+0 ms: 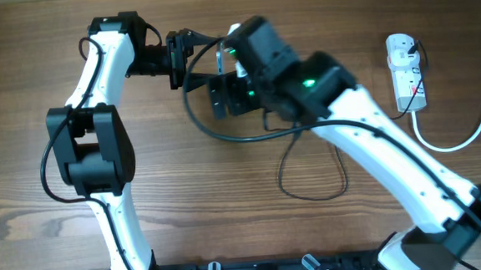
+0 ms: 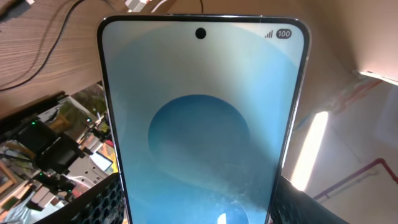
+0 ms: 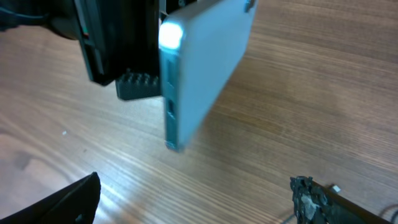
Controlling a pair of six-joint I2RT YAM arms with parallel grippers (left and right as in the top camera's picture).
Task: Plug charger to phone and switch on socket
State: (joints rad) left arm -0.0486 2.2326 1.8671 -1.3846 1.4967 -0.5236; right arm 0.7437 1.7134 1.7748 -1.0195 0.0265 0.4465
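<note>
My left gripper is shut on the phone and holds it up off the table. The cyan screen fills the left wrist view, between the black jaws. In the right wrist view the phone hangs edge-on, with a small port on its lower edge. My right gripper is wide open and empty close to it; in the overhead view it sits beside the phone. The thin black charger cable loops across the table; I cannot see its tip. The white socket lies at the far right.
A thick white lead curves from the socket along the right edge. The black cable makes a second loop under the right arm. The table is bare wood at the left.
</note>
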